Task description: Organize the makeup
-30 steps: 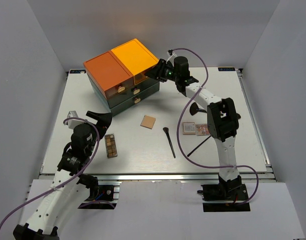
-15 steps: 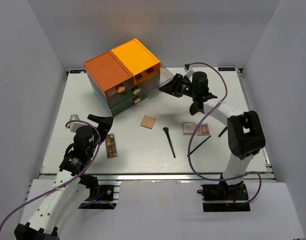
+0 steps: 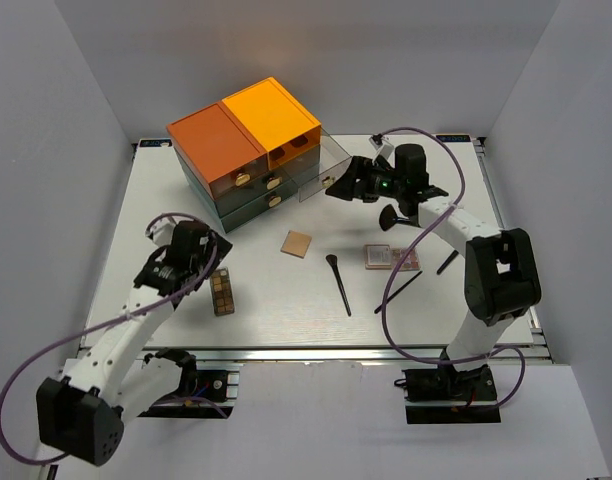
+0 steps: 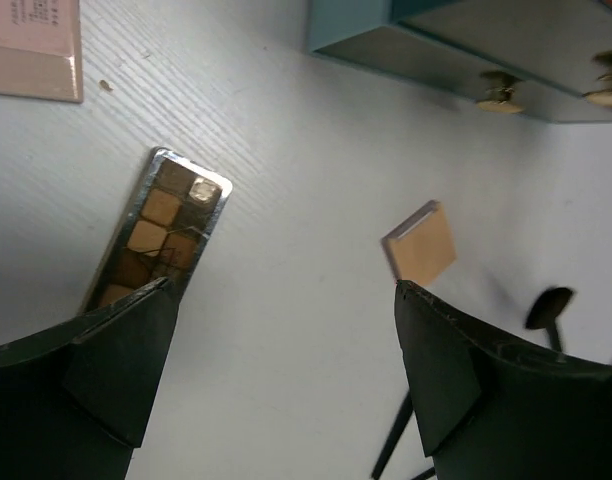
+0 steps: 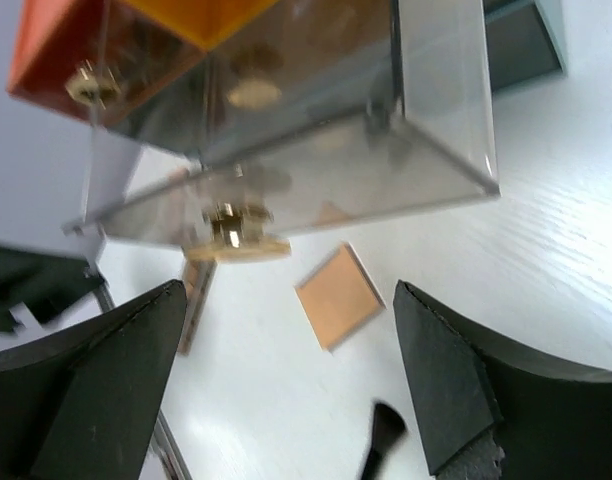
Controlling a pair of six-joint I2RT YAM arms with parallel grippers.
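Note:
A brown eyeshadow palette (image 3: 222,291) lies at the front left, also in the left wrist view (image 4: 156,235). My left gripper (image 3: 213,252) is open and empty just above and behind it. A tan square compact (image 3: 298,243) lies mid-table, also in the right wrist view (image 5: 336,297). A black brush (image 3: 338,283) and a pink palette (image 3: 391,257) lie to its right. My right gripper (image 3: 338,187) is open just in front of the gold knob (image 5: 236,238) of a pulled-out clear drawer (image 3: 324,163), not holding it.
The orange-topped dark-green drawer box (image 3: 241,150) stands at the back left. A second thin brush (image 3: 398,291) and another dark stick (image 3: 446,262) lie at the right. A pale pink flat item (image 4: 31,45) lies near the brown palette in the left wrist view.
My right gripper has drawn the clear drawer out to the right of the box and now stands open by its knob. My left arm has come down towards the brown palette.

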